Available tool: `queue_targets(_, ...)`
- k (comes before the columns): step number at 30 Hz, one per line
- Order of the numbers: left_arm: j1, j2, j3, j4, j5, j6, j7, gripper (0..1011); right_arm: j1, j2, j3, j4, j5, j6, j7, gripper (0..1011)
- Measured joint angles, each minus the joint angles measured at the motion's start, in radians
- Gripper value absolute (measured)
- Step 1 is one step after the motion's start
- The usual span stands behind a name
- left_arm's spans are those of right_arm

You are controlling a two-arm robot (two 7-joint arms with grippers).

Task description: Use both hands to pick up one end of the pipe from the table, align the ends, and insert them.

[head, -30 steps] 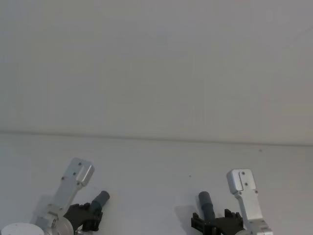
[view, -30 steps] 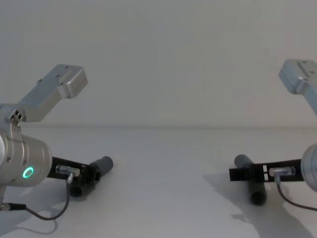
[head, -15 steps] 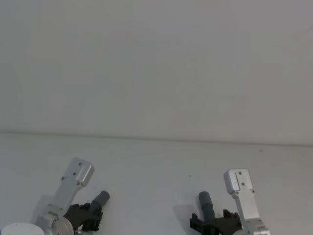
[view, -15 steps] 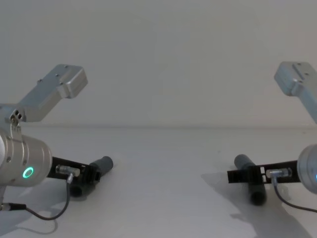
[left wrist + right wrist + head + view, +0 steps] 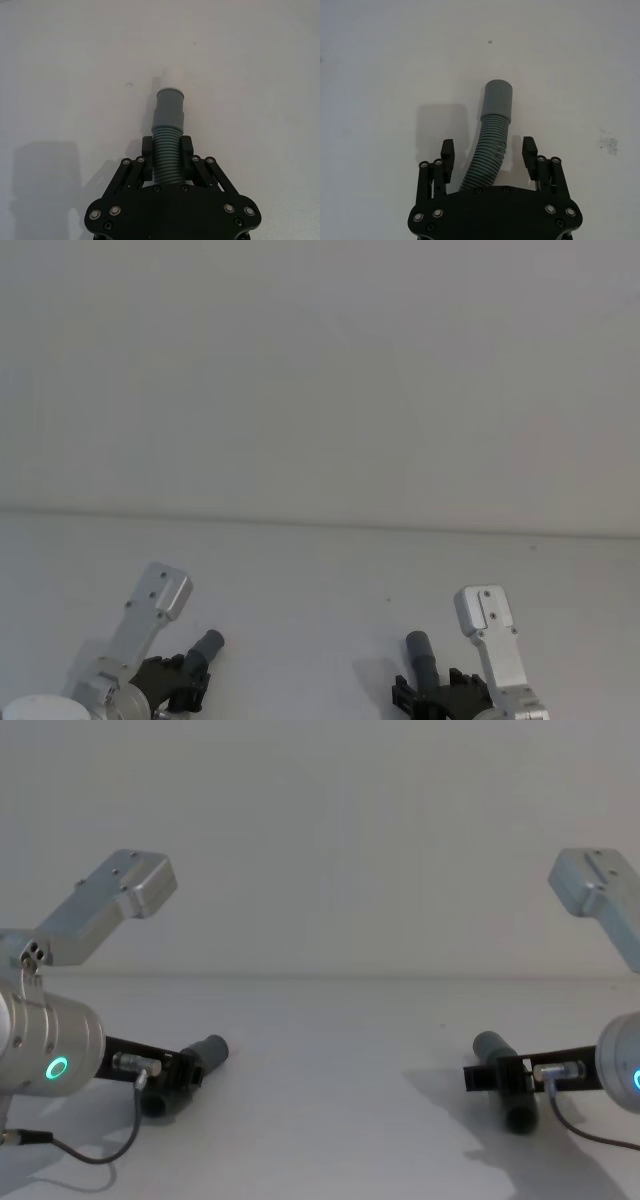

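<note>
1. The left tool (image 5: 167,152) is clenched on the ribbed body of the left hose piece (image 5: 167,135). Its two black fingers (image 5: 148,150) press against the ribs from both sides.
2. The smooth grey cuff (image 5: 169,107) of this piece sticks out in front of the fingers and nothing touches it.
3. In the chest view the left tool (image 5: 180,1075) is low over the white worktop (image 5: 330,1050), at its near left part. The cuff there (image 5: 208,1050) points away from the robot and a little to the right.
4. Behind the left tool there is a silver wrist with a green light ring (image 5: 57,1068).
5. The right tool (image 5: 488,147) is closing but still open. Its fingers (image 5: 447,150) stand apart on each side of the right hose piece (image 5: 492,132), with a gap to the ribs on both sides.
6. The right hose piece bends in its ribbed part, and its plain grey cuff (image 5: 498,99) lies ahead of the fingertips.
7. In the head view the right tool (image 5: 440,702) is at the near right part of the worktop. The right hose piece (image 5: 420,652) points away from the robot, leaning slightly to the left.
8. The two hose pieces are well apart, with bare worktop between them.
9. I cannot tell if the left piece touches the worktop or hangs just over it.
</note>
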Motion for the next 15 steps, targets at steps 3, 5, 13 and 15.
queue_targets(3,0.000,0.000,0.000,0.000,0.000,0.000,0.000,292,0.000,0.000,0.000,0.001,-0.001,0.000,0.000,773)
queue_targets(5,0.000,0.000,0.000,0.000,0.000,0.000,0.000,292,0.001,0.000,0.000,0.002,-0.002,0.000,0.000,722)
queue_targets(13,0.000,0.000,0.000,0.000,0.000,0.000,0.000,292,0.002,-0.001,-0.001,0.003,-0.003,0.000,0.001,451)
queue_targets(15,0.000,0.000,0.000,0.000,0.000,0.000,0.000,292,0.002,-0.001,-0.001,0.004,-0.003,-0.001,0.001,370)
